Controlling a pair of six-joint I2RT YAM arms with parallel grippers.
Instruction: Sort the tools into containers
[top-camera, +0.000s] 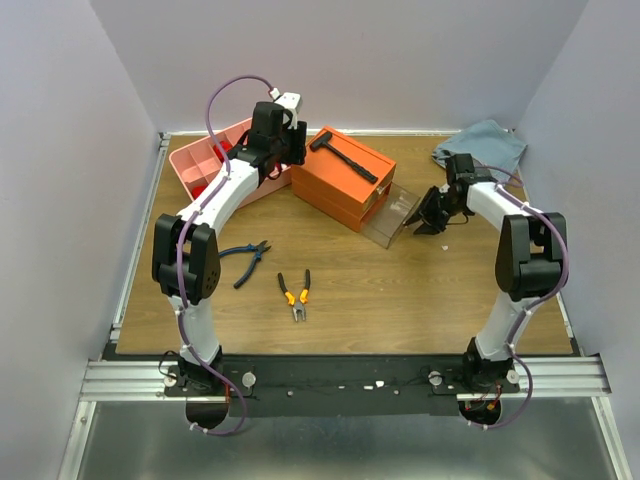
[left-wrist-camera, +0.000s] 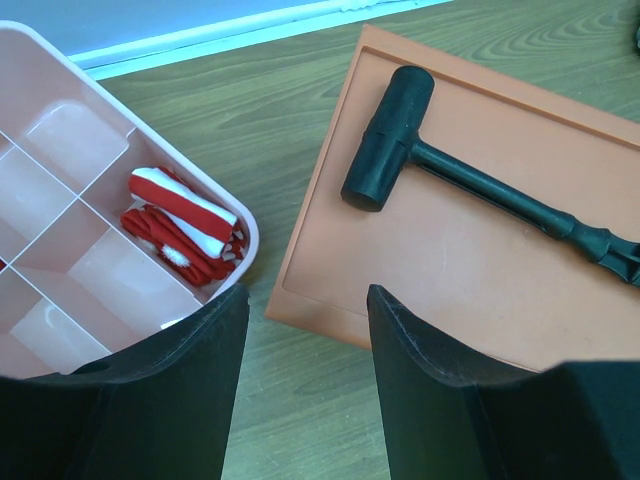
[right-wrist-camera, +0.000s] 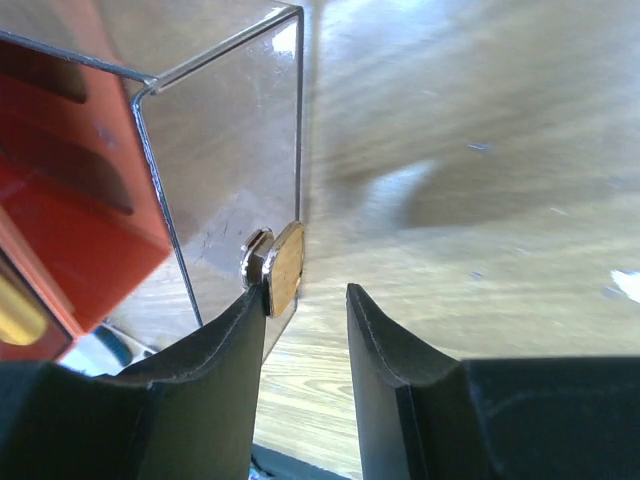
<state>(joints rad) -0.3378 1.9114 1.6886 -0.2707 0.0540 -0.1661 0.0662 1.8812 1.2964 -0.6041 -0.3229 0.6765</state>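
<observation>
A black hammer (top-camera: 345, 158) (left-wrist-camera: 400, 130) lies on top of the orange box (top-camera: 340, 185) (left-wrist-camera: 480, 270). The box's clear drawer (top-camera: 392, 215) (right-wrist-camera: 220, 150) is pulled out toward the right. My right gripper (top-camera: 430, 215) (right-wrist-camera: 305, 292) is open at the drawer front, its left finger touching the metal knob (right-wrist-camera: 280, 265), which is not between the jaws. My left gripper (top-camera: 275, 140) (left-wrist-camera: 307, 300) hangs open and empty above the gap between the pink tray (top-camera: 195, 160) (left-wrist-camera: 240, 215) and the box. Blue-handled pliers (top-camera: 247, 260) and orange-handled pliers (top-camera: 294, 293) lie on the table in front.
A red and white item (left-wrist-camera: 185, 225) sits in a corner compartment of the pink tray. A blue-grey cloth (top-camera: 482, 142) is bunched at the back right corner. Walls close off the table on the left, back and right.
</observation>
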